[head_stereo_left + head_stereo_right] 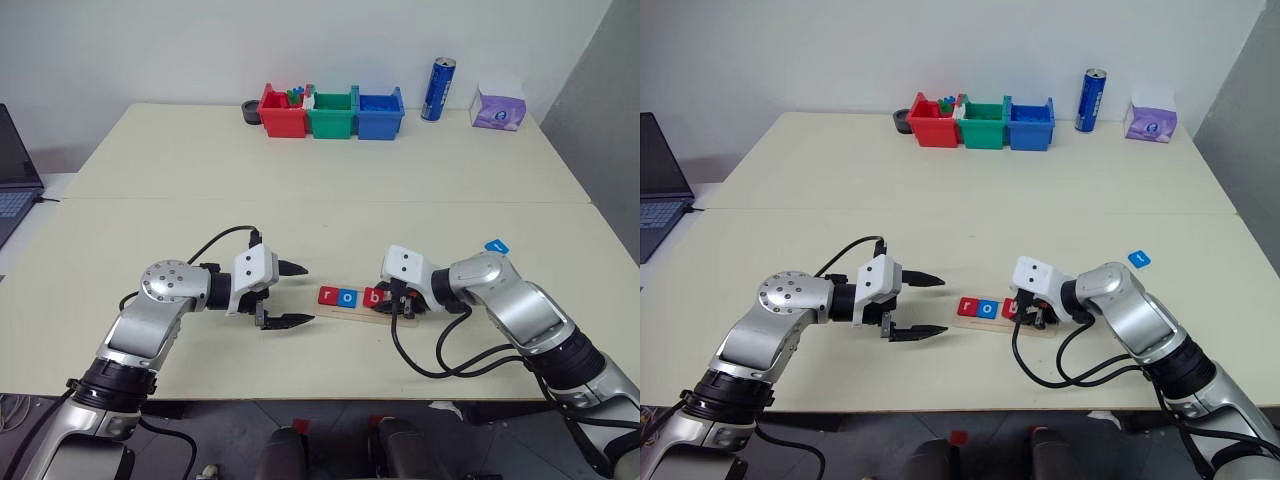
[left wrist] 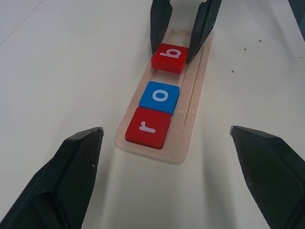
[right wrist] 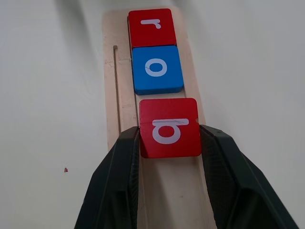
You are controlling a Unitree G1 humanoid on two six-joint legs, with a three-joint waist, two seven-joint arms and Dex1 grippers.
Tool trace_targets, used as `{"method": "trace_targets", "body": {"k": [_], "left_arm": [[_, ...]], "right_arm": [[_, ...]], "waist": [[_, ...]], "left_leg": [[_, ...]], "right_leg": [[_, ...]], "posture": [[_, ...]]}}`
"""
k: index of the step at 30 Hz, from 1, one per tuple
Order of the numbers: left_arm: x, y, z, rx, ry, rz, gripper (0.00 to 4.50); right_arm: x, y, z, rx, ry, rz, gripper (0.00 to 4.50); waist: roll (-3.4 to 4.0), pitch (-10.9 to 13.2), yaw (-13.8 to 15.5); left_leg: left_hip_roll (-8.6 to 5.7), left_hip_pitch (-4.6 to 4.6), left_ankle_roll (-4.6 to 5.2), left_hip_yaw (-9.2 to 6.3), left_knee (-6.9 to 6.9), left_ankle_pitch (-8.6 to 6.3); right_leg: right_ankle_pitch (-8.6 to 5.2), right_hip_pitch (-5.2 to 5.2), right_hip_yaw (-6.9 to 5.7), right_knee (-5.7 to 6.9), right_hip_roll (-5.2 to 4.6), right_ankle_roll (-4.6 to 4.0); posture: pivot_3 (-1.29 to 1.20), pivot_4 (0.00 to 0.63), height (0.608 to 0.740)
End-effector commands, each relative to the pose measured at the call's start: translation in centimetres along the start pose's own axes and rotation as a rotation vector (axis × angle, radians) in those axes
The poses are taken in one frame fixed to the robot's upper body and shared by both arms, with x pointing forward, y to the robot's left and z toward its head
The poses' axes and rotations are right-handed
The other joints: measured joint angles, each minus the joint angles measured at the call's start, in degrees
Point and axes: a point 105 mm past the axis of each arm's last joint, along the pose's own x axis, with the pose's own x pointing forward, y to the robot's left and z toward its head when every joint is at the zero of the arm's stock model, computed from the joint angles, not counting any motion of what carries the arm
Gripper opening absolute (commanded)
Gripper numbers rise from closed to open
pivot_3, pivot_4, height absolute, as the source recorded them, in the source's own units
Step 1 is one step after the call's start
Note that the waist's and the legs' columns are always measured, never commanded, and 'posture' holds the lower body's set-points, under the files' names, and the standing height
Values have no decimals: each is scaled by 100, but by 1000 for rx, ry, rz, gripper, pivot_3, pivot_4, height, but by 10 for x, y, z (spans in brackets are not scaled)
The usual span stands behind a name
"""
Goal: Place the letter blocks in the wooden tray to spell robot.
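- The wooden tray lies on the tabletop between the two arms, with the red "r" block at its left end and the blue "o" block touching it.
- The right gripper has its jaws clenched on the red "b" block, one finger on each side edge, holding it over the tray groove just beside the "o" with a small gap showing.
- The left gripper hovers just beside the tray's left end, jaws spread wide and grasping nothing.
- A further blue block lies on the tabletop to the right, well apart from the tray; its letter is too small to read.
- The step in hand looks like seating the "b". To do it well, keep the tile square to the groove, bring it flat against the tray, and slide it snug to the "o" before letting go.
- Release gently and draw the fingers straight back, so the tile does not tip or drag its neighbours.
- The left gripper could steady the tray end if it shifts.
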Motion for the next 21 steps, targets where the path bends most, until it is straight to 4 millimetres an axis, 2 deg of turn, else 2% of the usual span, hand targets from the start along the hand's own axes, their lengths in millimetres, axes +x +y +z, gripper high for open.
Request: {"method": "trace_targets", "body": {"k": [1, 2, 3, 9, 10, 16, 19, 21], "left_arm": [[1, 0, 7, 36, -16, 3, 4500], [1, 0, 7, 36, -16, 4, 4500], [1, 0, 7, 37, -17, 4, 4500], [2, -1, 7, 35, -20, 5, 4500], [2, -1, 7, 35, -20, 5, 4500], [2, -1, 7, 33, -20, 11, 4500], [1, -1, 6, 29, -20, 15, 4500], [2, -1, 6, 28, -22, 17, 4500]], "right_arm": [[-2, 4, 11, -37, -26, 12, 1459], [-1, 5, 11, -39, -24, 17, 1459], [-1, 5, 11, -40, -23, 21, 2200], [-2, 6, 13, -37, -31, 22, 4297], [-3, 6, 14, -34, -37, 16, 4483], [-23, 9, 29, -10, -102, 18, 4483], [-30, 11, 18, -13, -81, -3, 3864], [-30, 10, 9, -17, -55, -21, 3185]], "waist": [[0, 0, 0], [0, 0, 0], [0, 0, 0], [0, 0, 0], [0, 0, 0], [0, 0, 1], [0, 0, 14], [-1, 0, 19]], "left_leg": [[0, 0, 0, 0, 0, 0], [0, 0, 0, 0, 0, 0], [0, 0, 0, 0, 0, 0], [0, 0, 0, 0, 0, 0], [0, 0, 0, 0, 0, 0], [0, -1, 0, -3, 0, 0], [0, -1, 0, -3, 0, 0], [-2, -2, 0, -2, 0, 0]], "right_leg": [[0, 0, 0, 0, 0, 0], [0, 0, 0, 0, 0, 0], [0, 0, 0, 0, 0, 0], [0, 0, 0, 0, 0, 0], [0, 0, 0, 0, 0, 0], [0, 0, -1, 0, 0, 0], [0, 0, -2, -1, -1, 0], [0, 1, -4, -2, -3, 0]], "posture": [[0, 150, 740], [0, 150, 740], [0, 150, 740], [0, 150, 740], [0, 150, 740], [0, 150, 740], [0, 150, 740], [0, 150, 740]]}}
